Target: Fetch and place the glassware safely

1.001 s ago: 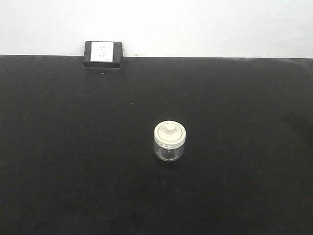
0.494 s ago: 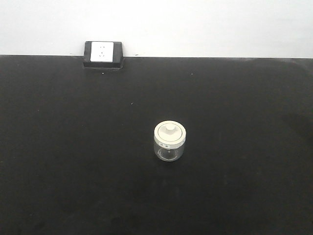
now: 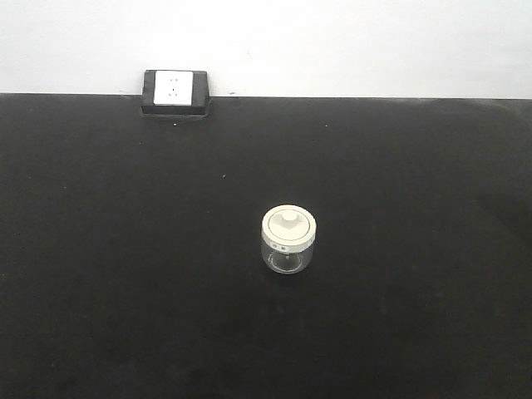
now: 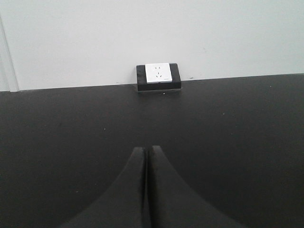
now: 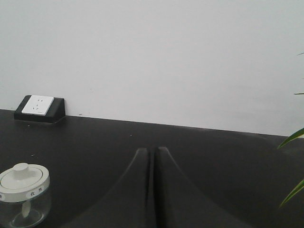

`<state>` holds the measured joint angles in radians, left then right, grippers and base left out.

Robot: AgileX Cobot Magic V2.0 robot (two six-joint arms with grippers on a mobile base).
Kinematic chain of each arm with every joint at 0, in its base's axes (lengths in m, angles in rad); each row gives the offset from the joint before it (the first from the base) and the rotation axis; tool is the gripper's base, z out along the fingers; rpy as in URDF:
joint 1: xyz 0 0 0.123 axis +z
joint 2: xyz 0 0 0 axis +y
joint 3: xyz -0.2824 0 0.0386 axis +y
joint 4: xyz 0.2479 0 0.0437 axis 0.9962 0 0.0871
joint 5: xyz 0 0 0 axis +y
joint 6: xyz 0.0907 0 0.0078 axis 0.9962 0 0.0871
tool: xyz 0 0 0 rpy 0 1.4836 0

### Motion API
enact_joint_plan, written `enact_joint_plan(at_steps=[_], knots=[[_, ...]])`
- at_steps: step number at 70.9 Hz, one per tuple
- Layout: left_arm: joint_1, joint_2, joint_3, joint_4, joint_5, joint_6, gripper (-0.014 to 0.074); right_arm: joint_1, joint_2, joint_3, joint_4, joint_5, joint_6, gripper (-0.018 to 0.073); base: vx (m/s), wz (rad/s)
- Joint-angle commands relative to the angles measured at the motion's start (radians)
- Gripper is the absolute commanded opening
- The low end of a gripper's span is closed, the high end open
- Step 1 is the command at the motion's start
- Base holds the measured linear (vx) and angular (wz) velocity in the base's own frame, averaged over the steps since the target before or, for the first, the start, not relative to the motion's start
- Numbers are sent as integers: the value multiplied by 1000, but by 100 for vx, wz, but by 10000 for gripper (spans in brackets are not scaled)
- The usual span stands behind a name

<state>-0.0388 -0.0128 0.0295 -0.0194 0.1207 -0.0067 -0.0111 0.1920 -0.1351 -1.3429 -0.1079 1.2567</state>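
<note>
The glassware is a small squat clear jar with a cream-white knobbed lid, standing upright near the middle of the black table. In the right wrist view the jar sits at the lower left, apart from my right gripper, which is shut with nothing in it. My left gripper is shut and empty too, pointing toward the back wall; the jar does not appear in that view. Neither gripper shows in the front view.
A black-and-white wall socket box stands at the table's back edge against the white wall, also seen from the left wrist and the right wrist. Green plant leaves poke in at the far right.
</note>
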Motion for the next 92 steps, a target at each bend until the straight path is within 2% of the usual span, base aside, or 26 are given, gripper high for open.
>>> enact_joint_plan(at_steps=[1, 9, 14, 16, 18, 23, 24, 32, 36, 42, 51, 55, 61, 77, 83, 92], knots=[[-7, -12, 27, -2, -70, -4, -7, -5, 6, -27, 20, -9, -19, -1, 0, 0], [-7, -12, 27, -2, -70, -4, -7, -5, 6, -27, 127, 21, -94, -1, 0, 0], [-7, -12, 27, -2, -70, -4, -7, -5, 6, -27, 250, 46, -209, -1, 0, 0], [-7, -12, 27, -2, -70, -4, -7, -5, 6, -27, 302, 53, -275, -1, 0, 0], [-7, -12, 27, -2, -70, -4, -7, -5, 6, -27, 400, 61, -350, -1, 0, 0], [-7, -12, 27, -2, -70, -4, -7, -5, 6, -27, 575, 72, -524, -1, 0, 0], [-7, -12, 27, -2, -70, -4, -7, -5, 6, -27, 621, 73, -595, -1, 0, 0], [-7, -12, 27, -2, -70, -4, -7, -5, 6, -27, 972, 75, -928, -1, 0, 0], [-7, -12, 27, -2, -70, -4, -7, -5, 6, -27, 1118, 79, -1079, -1, 0, 0], [-7, -12, 27, -2, -70, -4, -7, -5, 6, -27, 1318, 86, -1287, -1, 0, 0], [-7, -12, 27, -2, -70, -4, -7, -5, 6, -27, 1527, 108, -1504, -1, 0, 0], [-7, -12, 27, -2, -70, -4, -7, -5, 6, -27, 1564, 108, -1543, -1, 0, 0], [-7, -12, 27, -2, -70, -4, -7, -5, 6, -27, 1549, 121, -1539, -1, 0, 0], [-7, -12, 27, -2, -70, -4, -7, -5, 3, -11, 1335, 123, -1315, -1, 0, 0], [-7, -12, 27, -2, -70, -4, -7, -5, -9, 27, 1322, 108, -1270, -1, 0, 0], [-7, -12, 27, -2, -71, -4, -7, -5, -59, 88, 1343, 108, -1265, -1, 0, 0]])
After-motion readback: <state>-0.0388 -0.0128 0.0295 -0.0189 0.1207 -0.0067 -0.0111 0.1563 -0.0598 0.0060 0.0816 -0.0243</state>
